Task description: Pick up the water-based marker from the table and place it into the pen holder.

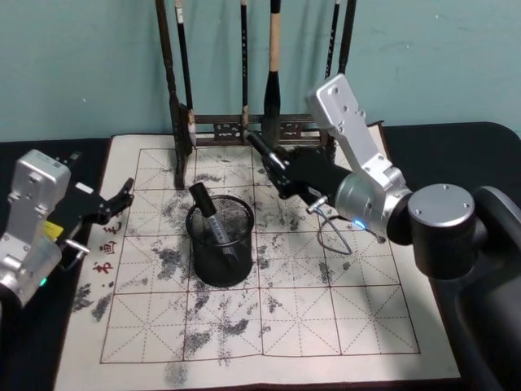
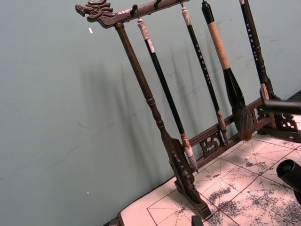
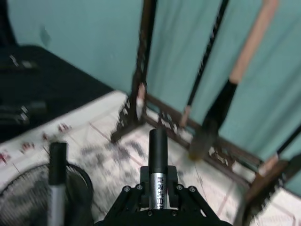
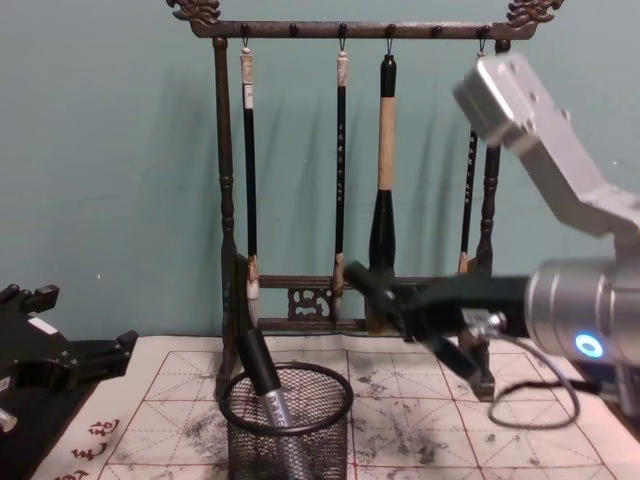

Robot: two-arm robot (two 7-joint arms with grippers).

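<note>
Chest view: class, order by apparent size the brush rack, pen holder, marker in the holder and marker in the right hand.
1. Brush rack.
2. Pen holder.
3. Unranked: marker in the holder, partly sunk inside it; held marker, foreshortened, in the right hand.

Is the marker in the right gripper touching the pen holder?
Apart. The chest view shows the right gripper holding the marker above the pen holder, with a clear gap over its rim. The left gripper is parked far left.
</note>
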